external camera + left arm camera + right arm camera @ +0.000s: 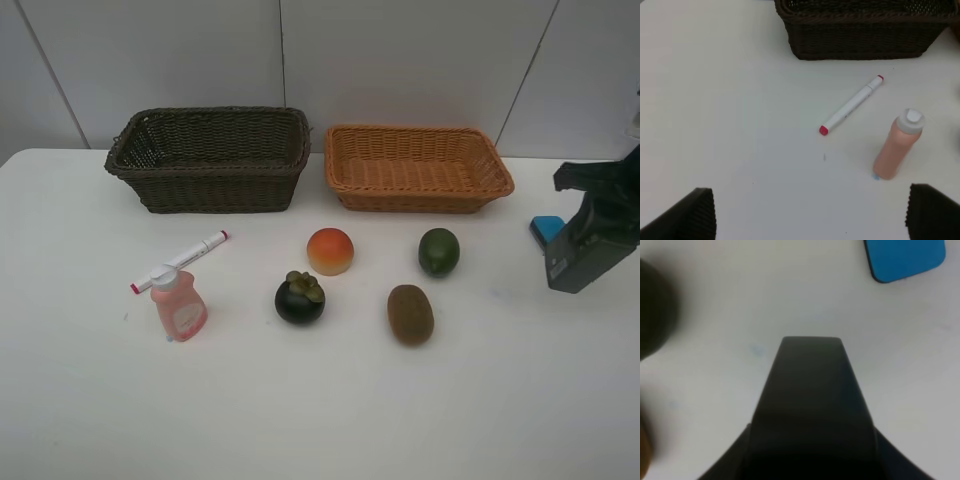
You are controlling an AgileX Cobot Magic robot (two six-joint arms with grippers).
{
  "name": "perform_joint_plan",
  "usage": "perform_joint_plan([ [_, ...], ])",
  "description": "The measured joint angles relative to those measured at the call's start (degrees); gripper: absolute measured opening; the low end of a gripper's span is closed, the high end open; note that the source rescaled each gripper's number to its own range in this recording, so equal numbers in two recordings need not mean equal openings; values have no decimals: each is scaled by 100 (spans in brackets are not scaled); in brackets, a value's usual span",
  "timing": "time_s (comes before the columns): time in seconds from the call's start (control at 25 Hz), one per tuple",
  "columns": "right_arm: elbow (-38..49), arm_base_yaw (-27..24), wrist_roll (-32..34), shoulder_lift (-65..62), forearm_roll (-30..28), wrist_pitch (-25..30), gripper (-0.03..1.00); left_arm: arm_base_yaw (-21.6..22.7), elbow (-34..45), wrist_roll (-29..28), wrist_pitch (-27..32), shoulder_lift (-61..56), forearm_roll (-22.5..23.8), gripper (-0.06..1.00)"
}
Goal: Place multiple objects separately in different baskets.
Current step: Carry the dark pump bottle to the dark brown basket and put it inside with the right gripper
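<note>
Brown oval kiwi [410, 314] lies nearest the exterior camera, on the white table [320, 420]. Dark mangosteen with green cap [300, 297] sits to its left, well apart.

Next row back: orange peach [330, 250] and round green fruit [438, 251], apart from each other.

Left side: pink plastic bottle with white cap [180, 305] stands upright. White marker with red ends [180, 261] lies flat just beside it, slanting towards the dark basket. The left wrist view shows the two apart.

Back of the table: dark brown deep wicker basket [215, 190] on the left, light orange-tan shallow wicker basket [415, 200] on the right, side by side and close. Every item seen lies on the table, outside both.

Left gripper [812, 215]: jaws spread wide, nothing between them, facing the marker and bottle.

Right gripper [812, 347]: jaws pressed together and empty, at the table's right edge. Blue flat block [545, 228] lies just beside it, partly hidden in the exterior view.
</note>
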Motion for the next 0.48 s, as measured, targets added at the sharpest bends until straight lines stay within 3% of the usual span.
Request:
perform_joint_plan([
  [0.28, -758, 445, -83, -206, 0, 19, 2, 0, 0, 0, 0, 0, 0, 99],
  [0.48, -1336, 1154, -212, -185, 0, -528, 2, 0, 0, 0, 0, 0, 0, 99],
])
